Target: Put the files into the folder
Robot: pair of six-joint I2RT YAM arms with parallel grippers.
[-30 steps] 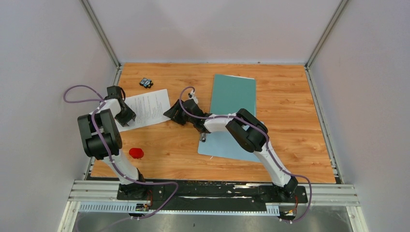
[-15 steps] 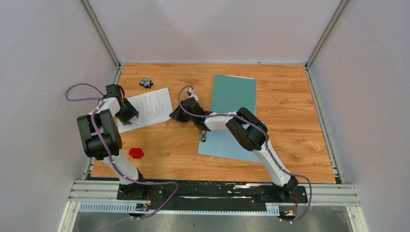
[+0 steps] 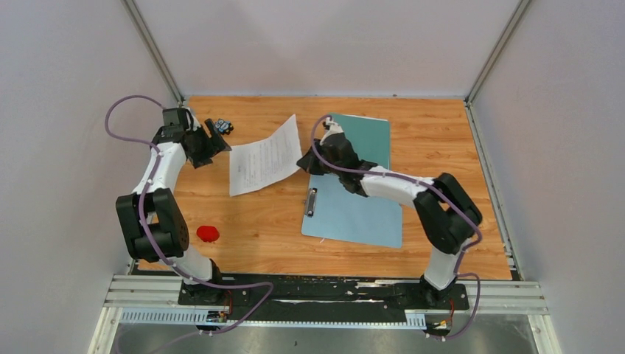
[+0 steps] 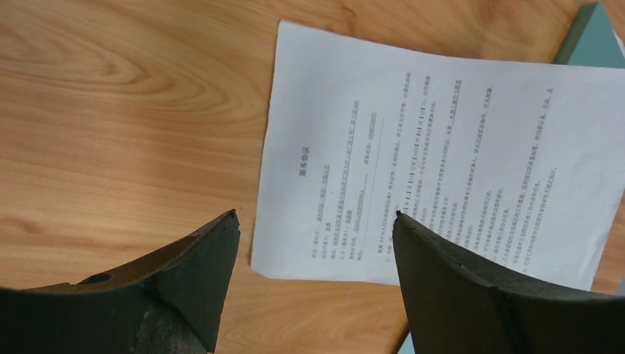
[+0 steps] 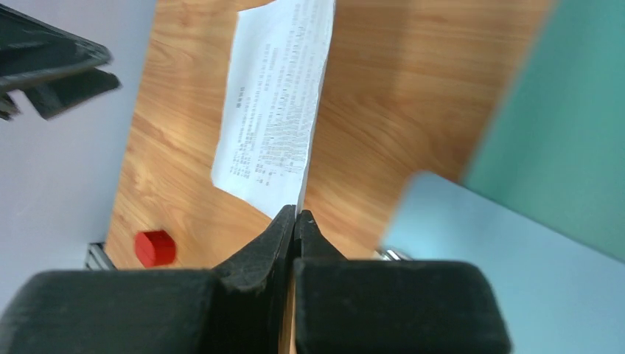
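Observation:
One printed white sheet hangs tilted, its right edge lifted off the wooden table. My right gripper is shut on that edge; in the right wrist view the pads pinch the sheet edge-on. The teal-green folder lies closed at the back centre, just right of the right gripper; it also shows in the right wrist view. My left gripper is open and empty, left of the sheet. In the left wrist view it hovers over the sheet's near corner.
A light blue clipboard with a metal clip lies in front of the folder, partly under the right arm. A red block sits at the front left. A small black-and-blue object lies at the back left.
The right gripper has lifted the sheet's right edge and carried it back and right toward the folder. The left gripper has swung back, away from the sheet's left edge.

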